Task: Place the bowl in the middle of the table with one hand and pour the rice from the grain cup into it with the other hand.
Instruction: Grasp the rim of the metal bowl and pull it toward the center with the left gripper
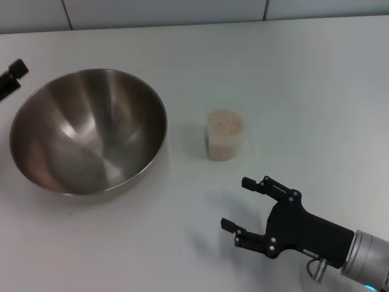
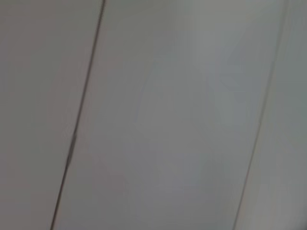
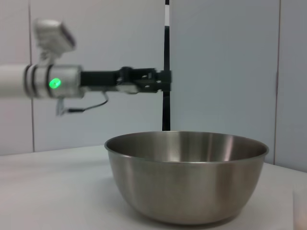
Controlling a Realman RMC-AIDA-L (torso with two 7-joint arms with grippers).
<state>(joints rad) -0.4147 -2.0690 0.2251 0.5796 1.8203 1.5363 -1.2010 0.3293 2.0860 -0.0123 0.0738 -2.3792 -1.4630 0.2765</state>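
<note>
The large steel bowl (image 1: 88,131) sits empty on the left side of the white table (image 1: 304,79); it fills the lower middle of the right wrist view (image 3: 187,177). To its right stands the small clear grain cup (image 1: 225,143), upright and filled with pale rice (image 1: 226,123). My right gripper (image 1: 236,202) is open near the table's front, a short way in front of the cup and holding nothing. Only the tip of my left gripper (image 1: 13,76) shows at the far left edge, just beyond the bowl's rim. In the right wrist view the left gripper (image 3: 144,79) hangs level above and behind the bowl.
A wall of pale panels with dark seams (image 2: 81,115) fills the left wrist view and rises behind the table (image 1: 182,12). A green light glows on the left arm (image 3: 53,83).
</note>
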